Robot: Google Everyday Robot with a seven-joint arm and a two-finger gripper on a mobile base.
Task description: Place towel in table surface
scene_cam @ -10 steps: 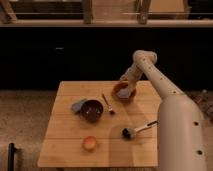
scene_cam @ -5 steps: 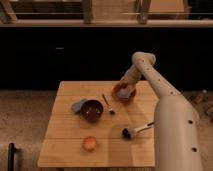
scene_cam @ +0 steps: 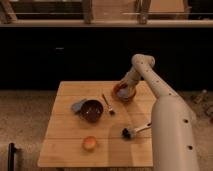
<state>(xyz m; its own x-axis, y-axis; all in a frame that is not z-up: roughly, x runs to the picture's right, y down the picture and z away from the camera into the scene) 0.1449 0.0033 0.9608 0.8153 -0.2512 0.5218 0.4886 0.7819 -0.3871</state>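
End effector [scene_cam: 122, 88] hangs over the reddish bowl [scene_cam: 128, 96], arm [scene_cam: 151, 81] bent.

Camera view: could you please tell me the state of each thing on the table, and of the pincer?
pincer, low at the reddish bowl, far right of the table.
towel, crumpled on the table against the left of the dark bowl.
dark bowl, upright, mid-table.
reddish bowl, upright.
utensil, lying flat right of the dark bowl.
brush, lying flat at the right side.
orange fruit, resting near the front edge.
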